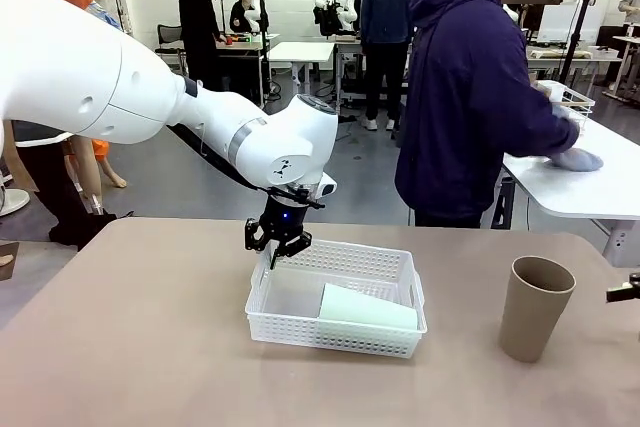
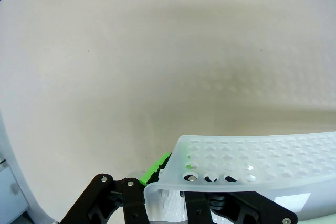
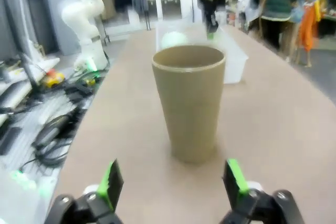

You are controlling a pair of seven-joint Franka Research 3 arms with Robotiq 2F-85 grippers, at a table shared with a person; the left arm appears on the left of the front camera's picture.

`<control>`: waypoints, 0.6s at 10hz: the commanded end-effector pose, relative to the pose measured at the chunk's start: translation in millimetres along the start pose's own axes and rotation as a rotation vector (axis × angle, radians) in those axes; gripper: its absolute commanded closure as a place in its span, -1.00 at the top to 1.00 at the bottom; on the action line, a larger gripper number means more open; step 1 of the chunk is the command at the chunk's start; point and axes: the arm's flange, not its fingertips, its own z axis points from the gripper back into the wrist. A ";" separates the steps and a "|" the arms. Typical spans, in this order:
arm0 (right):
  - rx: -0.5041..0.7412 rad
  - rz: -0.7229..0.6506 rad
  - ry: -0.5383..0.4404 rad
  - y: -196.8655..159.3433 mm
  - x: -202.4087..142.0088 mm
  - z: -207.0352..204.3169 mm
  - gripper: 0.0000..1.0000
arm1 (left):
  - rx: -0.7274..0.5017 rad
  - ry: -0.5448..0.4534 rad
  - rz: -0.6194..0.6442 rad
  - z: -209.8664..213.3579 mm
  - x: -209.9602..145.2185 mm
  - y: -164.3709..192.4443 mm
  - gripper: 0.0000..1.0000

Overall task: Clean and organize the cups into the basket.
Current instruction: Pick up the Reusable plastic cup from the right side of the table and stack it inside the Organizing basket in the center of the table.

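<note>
Left hand (image 1: 276, 250) tight on basket (image 1: 330, 333) rim; wrist view: green pad (image 2: 157, 165) outside lattice.

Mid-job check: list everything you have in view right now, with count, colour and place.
mint cup: one, pale mint green, lying on its side inside the basket
brown cup: one, tan-brown, upright on the table, right of the basket and apart from it
basket: one, white lattice plastic, mid-table
table: one, tan top
person: one, dark blue hoodie, far side, turned toward another white table
left gripper: one, black with green pads, shut on the basket's far left rim
right gripper: one, black with green pads, open, facing the brown cup without touching it
</note>
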 end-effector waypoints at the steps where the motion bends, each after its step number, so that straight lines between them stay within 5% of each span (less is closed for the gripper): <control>1: -0.027 0.025 0.027 -1.5 -9.9 -11.3 1.00 | 0.011 -0.006 -0.005 -0.9 -0.7 2.1 -1.00; 6: -0.003 0.001 0.015 0.0 -5.9 -5.4 1.00 | 0.011 -0.006 -0.005 -0.9 -0.7 2.1 -1.00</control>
